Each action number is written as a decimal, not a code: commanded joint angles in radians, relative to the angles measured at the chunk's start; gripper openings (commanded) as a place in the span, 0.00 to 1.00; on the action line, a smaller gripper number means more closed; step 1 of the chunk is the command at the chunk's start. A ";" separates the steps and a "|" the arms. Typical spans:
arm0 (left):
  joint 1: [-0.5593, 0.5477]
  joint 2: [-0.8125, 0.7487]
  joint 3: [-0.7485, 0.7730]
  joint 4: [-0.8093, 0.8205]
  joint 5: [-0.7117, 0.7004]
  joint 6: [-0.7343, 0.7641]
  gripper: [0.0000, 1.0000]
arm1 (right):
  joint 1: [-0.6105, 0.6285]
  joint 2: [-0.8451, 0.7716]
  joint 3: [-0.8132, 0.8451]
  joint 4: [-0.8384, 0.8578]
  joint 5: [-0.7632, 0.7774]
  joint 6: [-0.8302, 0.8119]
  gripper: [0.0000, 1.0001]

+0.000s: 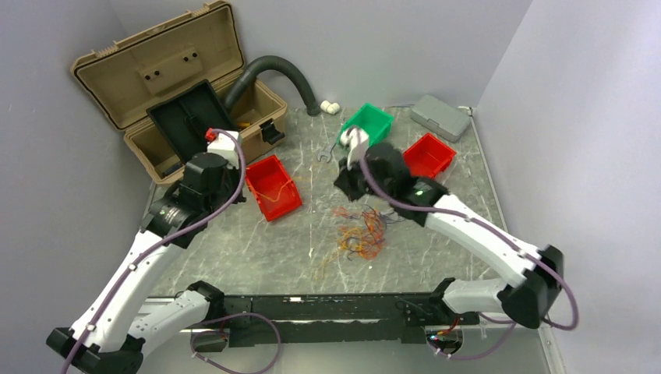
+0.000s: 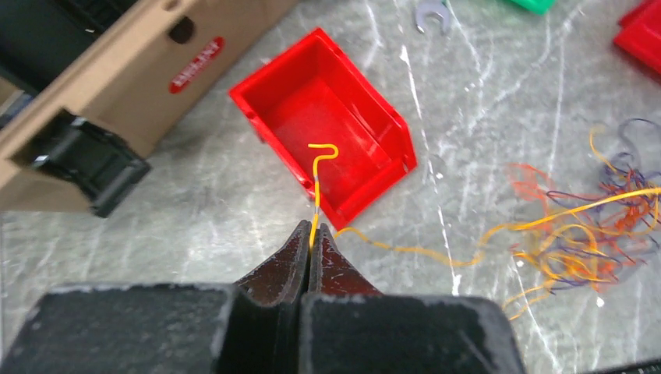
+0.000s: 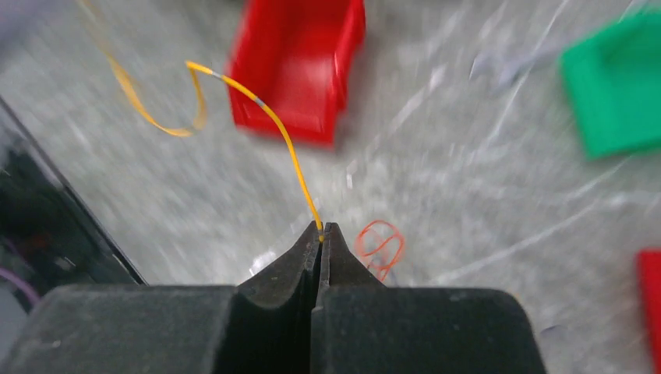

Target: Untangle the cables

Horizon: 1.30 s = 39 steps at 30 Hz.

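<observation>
The cables (image 1: 360, 235) lie as a loose tangle of orange, yellow, red and dark strands in the middle of the table, also at the right of the left wrist view (image 2: 581, 234). My left gripper (image 2: 312, 232) is shut on a yellow wire (image 2: 316, 183) whose hooked tip hangs over the red bin (image 2: 327, 140). A strand (image 2: 421, 252) trails from there toward the tangle. My right gripper (image 3: 320, 230) is shut on another length of yellow wire (image 3: 273, 121), lifted above the table. An orange loop (image 3: 379, 245) lies just beyond its fingertips.
An open tan toolbox (image 1: 156, 78) with a dark hose (image 1: 273, 68) stands at the back left. At the back right are a green bin (image 1: 368, 122), a second red bin (image 1: 429, 154) and a grey case (image 1: 440, 117). A small wrench (image 1: 323, 158) lies near the green bin.
</observation>
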 commanded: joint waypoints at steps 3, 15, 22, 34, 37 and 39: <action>0.004 0.021 -0.032 0.128 0.211 -0.043 0.00 | 0.000 -0.144 0.368 -0.195 0.123 0.014 0.00; 0.004 0.075 -0.096 0.278 0.470 -0.068 0.00 | -0.001 -0.149 0.301 -0.154 0.142 0.083 0.00; 0.003 0.103 -0.089 0.312 0.542 -0.070 0.00 | -0.003 -0.162 0.285 -0.087 0.071 0.134 0.00; 0.002 0.144 -0.167 0.576 0.779 -0.109 0.75 | -0.008 -0.058 0.300 -0.128 0.107 0.182 0.00; 0.000 0.161 -0.175 0.653 0.836 -0.125 0.81 | -0.012 -0.015 0.315 -0.142 0.099 0.199 0.00; -0.003 0.169 -0.184 0.715 0.871 -0.139 0.83 | -0.015 0.003 0.310 -0.130 0.084 0.213 0.00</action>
